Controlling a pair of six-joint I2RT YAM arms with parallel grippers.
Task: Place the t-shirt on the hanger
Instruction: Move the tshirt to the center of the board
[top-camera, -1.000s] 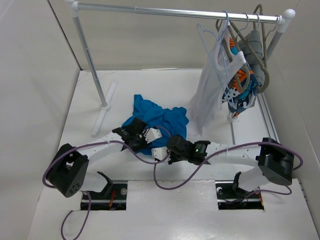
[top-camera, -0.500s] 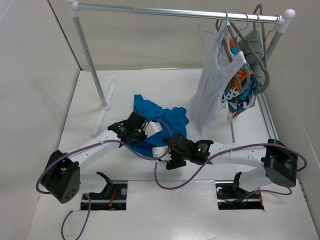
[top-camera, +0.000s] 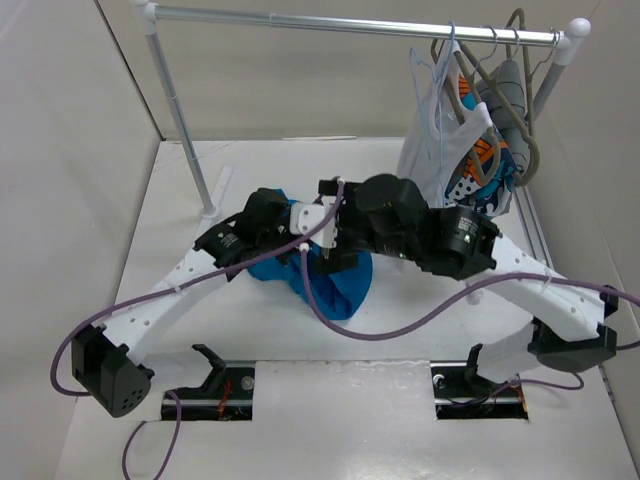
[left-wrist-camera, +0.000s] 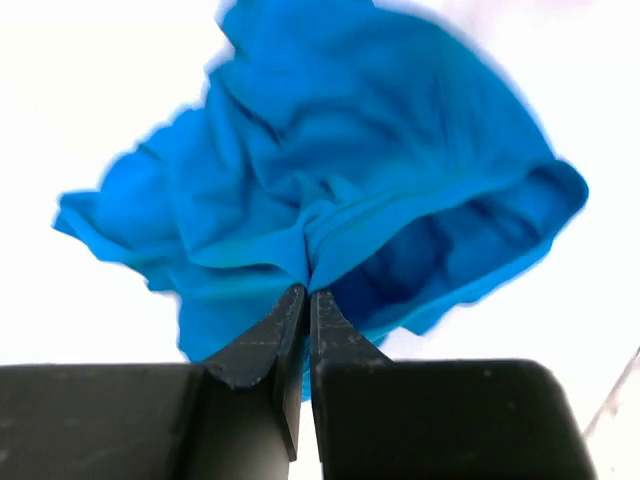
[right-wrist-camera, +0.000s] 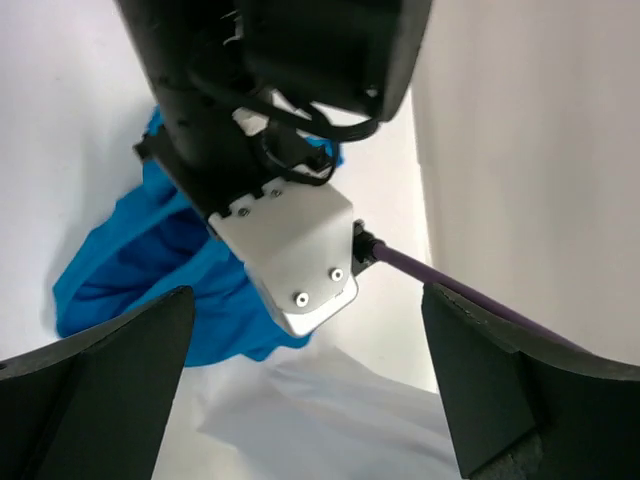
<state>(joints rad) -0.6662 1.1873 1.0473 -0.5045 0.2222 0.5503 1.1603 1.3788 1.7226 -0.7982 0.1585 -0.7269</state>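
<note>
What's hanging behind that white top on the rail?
An orange-and-blue garment and grey hangers show behind the white top. Much of the garment is hidden by the top and the right arm.

The left arm (top-camera: 172, 293) is leaning far forward, its left gripper (left-wrist-camera: 308, 290) pinching the t-shirt (left-wrist-camera: 400, 150) tight. The right gripper (right-wrist-camera: 305, 300) is hovering just above that wrist, fingers spread wide, apparently holding nothing.

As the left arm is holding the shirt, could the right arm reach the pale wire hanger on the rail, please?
Likely yes: the right gripper is open and empty, and the hanger hangs at the rail's right end, on that arm's side. The white tank top close by may hamper gripping.
</note>
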